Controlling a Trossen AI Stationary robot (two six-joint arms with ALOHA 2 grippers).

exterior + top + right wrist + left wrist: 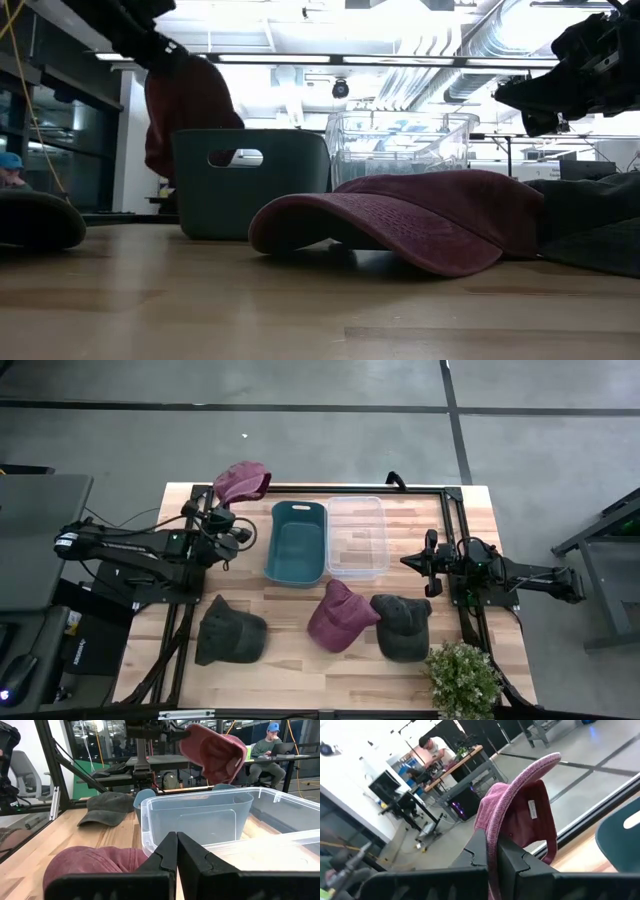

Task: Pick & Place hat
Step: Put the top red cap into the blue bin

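From above, we see the left gripper holding a maroon hat in the air at the table's far left, beside the teal bin. The right gripper waits near the clear bin, fingers pressed together and empty. At table height, a second maroon hat lies in front. On the left wrist, we cannot read the held hat's white tag

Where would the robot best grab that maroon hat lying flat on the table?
Probably by its brim. The maroon hat lies crown-up between two dark caps, and in the low view its brim curves up slightly off the wood. Coming from above, the right gripper could pinch that free edge.
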